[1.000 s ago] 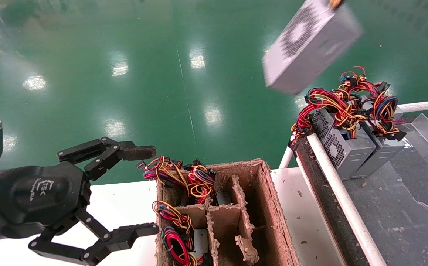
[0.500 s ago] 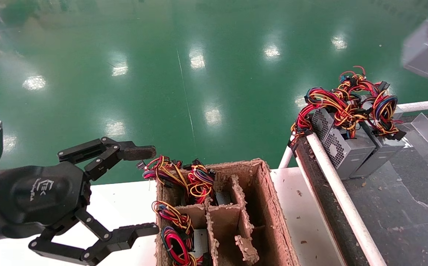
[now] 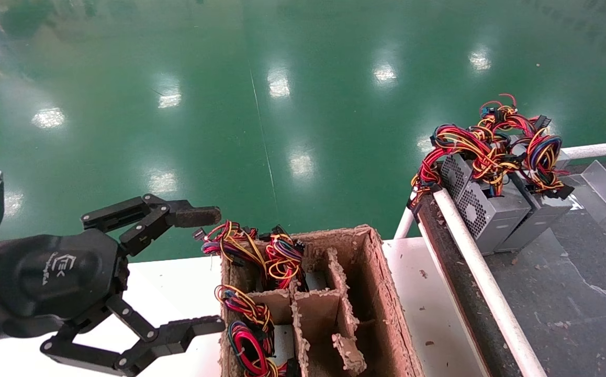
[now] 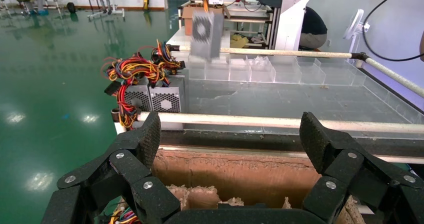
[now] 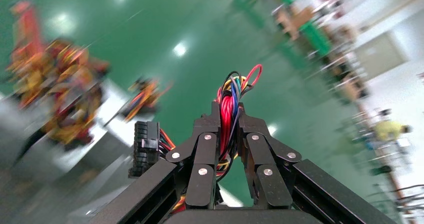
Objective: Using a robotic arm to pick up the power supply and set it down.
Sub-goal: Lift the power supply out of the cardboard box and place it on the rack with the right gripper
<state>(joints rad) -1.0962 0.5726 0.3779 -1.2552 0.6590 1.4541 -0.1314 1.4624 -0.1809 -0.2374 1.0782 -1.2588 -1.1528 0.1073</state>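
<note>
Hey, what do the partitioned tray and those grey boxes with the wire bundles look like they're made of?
The tray looks like moulded pulp cardboard: brown, matte, with a fibrous surface and ragged, crumbling partition edges. The grey boxes appear to be sheet metal with a dull finish, going by the flat folded panels and the perforated vent grille. Their wires look plastic-insulated.

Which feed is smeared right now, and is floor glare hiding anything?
Right wrist view: background heavily motion-blurred, only the right tool and its clamped wires sharp. Head view: crisp, lamp glare only on the green floor. Left wrist view: sharp, the hanging power supply slightly smeared.
</note>
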